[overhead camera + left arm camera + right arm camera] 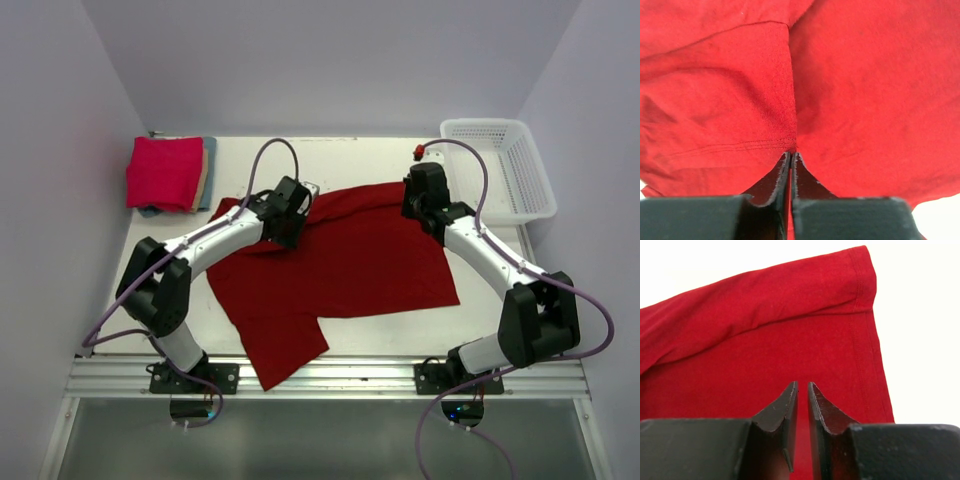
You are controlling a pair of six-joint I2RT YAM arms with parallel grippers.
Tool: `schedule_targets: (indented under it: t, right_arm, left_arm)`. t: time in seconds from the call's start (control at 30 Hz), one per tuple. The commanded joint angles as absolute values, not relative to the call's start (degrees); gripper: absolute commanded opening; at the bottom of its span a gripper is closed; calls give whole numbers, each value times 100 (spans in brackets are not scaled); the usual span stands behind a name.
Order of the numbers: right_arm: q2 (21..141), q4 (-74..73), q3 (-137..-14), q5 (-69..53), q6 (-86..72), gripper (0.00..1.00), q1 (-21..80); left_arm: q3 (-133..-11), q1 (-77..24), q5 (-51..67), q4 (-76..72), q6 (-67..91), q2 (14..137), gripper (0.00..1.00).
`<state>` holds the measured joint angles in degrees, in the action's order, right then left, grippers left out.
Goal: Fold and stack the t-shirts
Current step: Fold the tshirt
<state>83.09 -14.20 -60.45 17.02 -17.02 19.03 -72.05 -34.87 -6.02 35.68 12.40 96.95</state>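
At the far side of the table, the left gripper is nearly shut and empty above the crimson t-shirt, which lies spread mid-table. The right gripper is almost shut and empty above the shirt's far right corner. A first fold is judged to be under way. Next, the shirt should be grasped. No label or writing can be read.

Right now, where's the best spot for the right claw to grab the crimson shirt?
Probably the crimson shirt's far right corner, coming in from outside it over bare table. The hemmed edge there lies flat and open on two sides, so one finger could slide under. The right claw hangs just inside that corner.
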Motion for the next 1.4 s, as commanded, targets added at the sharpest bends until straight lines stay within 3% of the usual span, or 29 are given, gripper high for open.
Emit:
schedule_targets:
  t: [0.0, 0.03, 0.13, 0.23, 0.33, 0.47, 0.6, 0.8, 1.37]
  right_arm:
    - [8130, -1292, -6047, 1820, -1723, 19, 1925]
    - [8139, -1301, -6047, 1819, -1723, 21, 1916]
    - [8156, -1318, -6038, 1811, -1705, 24, 1925]
    - [8183, -1318, -6021, 1811, -1688, 26, 1925]
    - [8174, -1318, -6003, 1819, -1670, 27, 1925]
    - [8174, -1318, -5985, 1828, -1644, 26, 1925]
    - [8174, -1318, -5977, 1811, -1617, 25, 1925]
    - [8165, -1327, -5985, 1811, -1600, 24, 1916]
    - [8139, -1362, -5941, 1828, -1582, 22, 1925]
  left_arm:
    - [-7041, -3638, -501, 3586, 1503, 9554, 7]
    - [-7005, -3647, -553, 3577, 1529, 9580, 21]
    - [-6856, -3656, -922, 3490, 1740, 9484, 49]
    - [-6671, -3656, -1536, 3323, 2056, 9177, 61]
    - [-6522, -3612, -2275, 3226, 2407, 8896, 66]
    - [-5996, -3201, -2375, 2744, 2733, 8579, 64]
    - [-5538, -2313, -1855, 2145, 2856, 8297, 47]
    - [-5125, -1785, -1363, 1381, 3304, 8297, 33]
    - [-4606, -826, -607, 765, 3516, 8894, 28]
